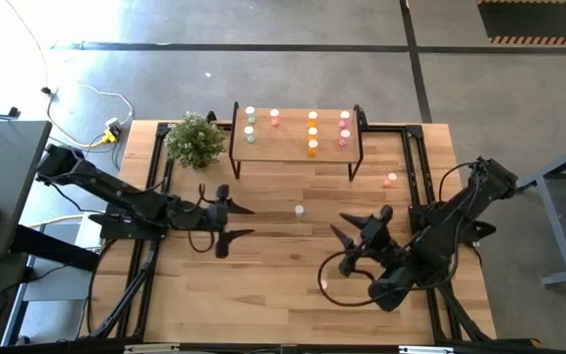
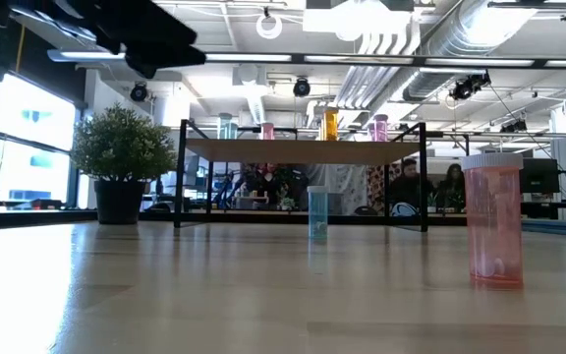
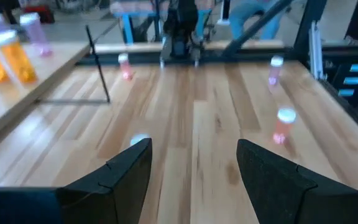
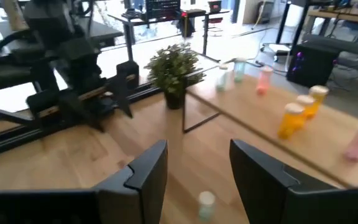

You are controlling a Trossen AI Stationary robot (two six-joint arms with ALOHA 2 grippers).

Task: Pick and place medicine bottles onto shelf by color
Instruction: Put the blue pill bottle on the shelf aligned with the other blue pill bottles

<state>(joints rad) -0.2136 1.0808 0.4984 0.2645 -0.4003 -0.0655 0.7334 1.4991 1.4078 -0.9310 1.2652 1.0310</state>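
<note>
The small low shelf (image 1: 293,147), a light wood rectangular top on thin black metal legs, stands at the far edge of the slatted wooden table (image 1: 263,285). On its top the tiny pale-capped medicine bottles sit in columns by colour: two pale green bottles (image 1: 250,123) nearest the green potted plant (image 1: 195,139), one pink bottle (image 1: 274,117) beside them, three orange bottles (image 1: 312,133) next, and two magenta bottles (image 1: 344,128) at the end farthest from the plant. The plant stands just beside the shelf.

Four bottles are on the bare table, one hidden from above by the right arm. A pale green loose bottle (image 1: 300,210) stands upright in front of the shelf, about level with its middle. A pink loose bottle (image 1: 391,180) stands off the shelf's magenta end, near the table's side rail. A third white-capped bottle (image 1: 324,286) stands well away from the shelf, toward the near edge of the table; its body colour cannot be told from above.

The left gripper (image 1: 247,221) hovers in front of the shelf on the plant side, pointing toward the pale green loose bottle, its two dark fingers spread wide apart and gripping nothing. The right gripper (image 1: 362,224) hovers in front of the shelf's magenta end, fingers parted with a clear gap and nothing between them; the pale green loose bottle lies between the two grippers.
</note>
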